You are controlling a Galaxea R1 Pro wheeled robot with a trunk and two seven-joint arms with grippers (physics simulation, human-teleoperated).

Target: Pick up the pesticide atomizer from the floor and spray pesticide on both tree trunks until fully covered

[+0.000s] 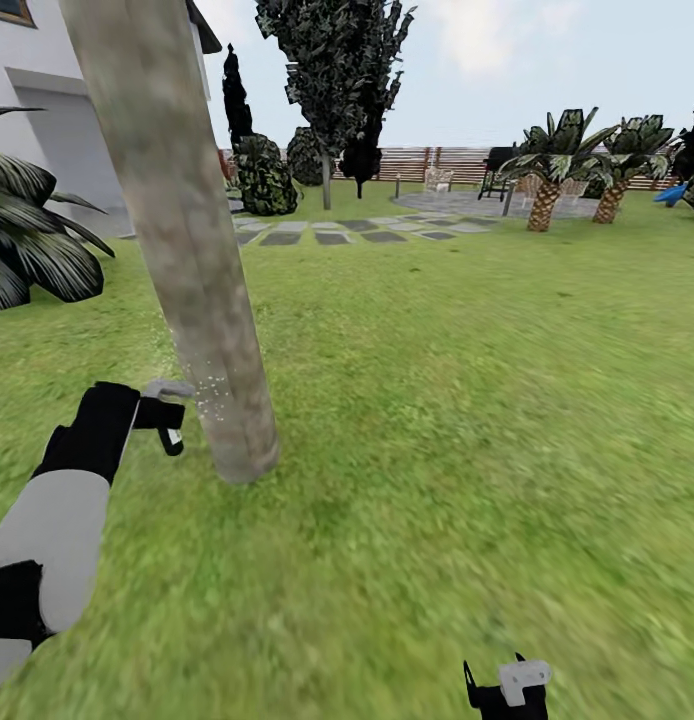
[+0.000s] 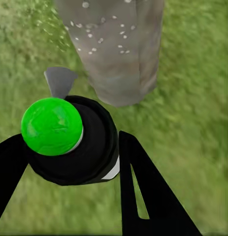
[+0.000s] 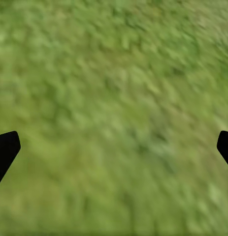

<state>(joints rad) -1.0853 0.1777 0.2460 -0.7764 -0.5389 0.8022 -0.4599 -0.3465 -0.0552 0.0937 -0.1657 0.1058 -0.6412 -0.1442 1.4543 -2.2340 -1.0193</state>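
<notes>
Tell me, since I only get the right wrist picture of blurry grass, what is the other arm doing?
Observer: The left pincer holds a spray bottle, aimed at a thick tree trunk.
Visitor: Is anything coming out?
Observer: Yes, pale droplets speckle the lower trunk and the air beside it.
Visitor: And my side's pincer?
Observer: The right pincer hangs open and empty over the lawn, well away from that trunk.

Short palms (image 1: pixel 547 165) stand to the right of grey stepping stones (image 1: pixel 332 238), across the lawn from a white house (image 1: pixel 47 110).
</notes>
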